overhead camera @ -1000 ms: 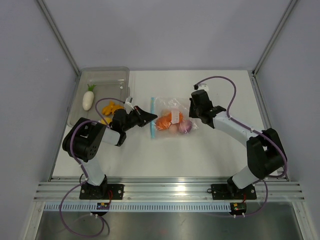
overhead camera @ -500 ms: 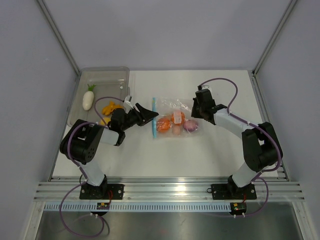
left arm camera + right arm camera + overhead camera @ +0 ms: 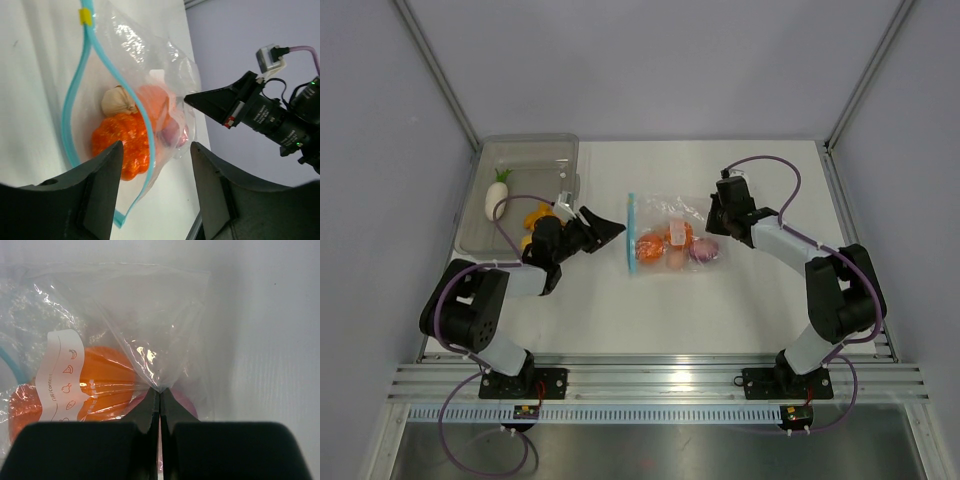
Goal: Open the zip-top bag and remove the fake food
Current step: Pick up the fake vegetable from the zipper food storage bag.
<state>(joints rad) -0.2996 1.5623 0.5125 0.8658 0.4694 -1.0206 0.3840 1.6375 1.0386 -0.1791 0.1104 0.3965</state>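
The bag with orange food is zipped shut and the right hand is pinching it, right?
No, the zip-top bag is open: the left wrist view shows its blue strip spread into a loop. The orange food is inside and the right hand pinches the plastic.

This was a robotics lab test cell. Behind both sets of jaws, two arm bases (image 3: pixel 515 383) were bolted to a slotted aluminium rail (image 3: pixel 660 380) along the near edge of a white table (image 3: pixel 720 310). Beyond the jaws, plain grey panels (image 3: pixel 650 70) set between metal posts (image 3: pixel 435 70) boxed the table in. Purple cables (image 3: pixel 760 157) looped up from the bases. Between the two sets of jaws lay props: a zip-top bag (image 3: pixel 670 212) of fake food (image 3: pixel 648 248), and a clear tray (image 3: pixel 535 155) stood out past the left-hand jaws.
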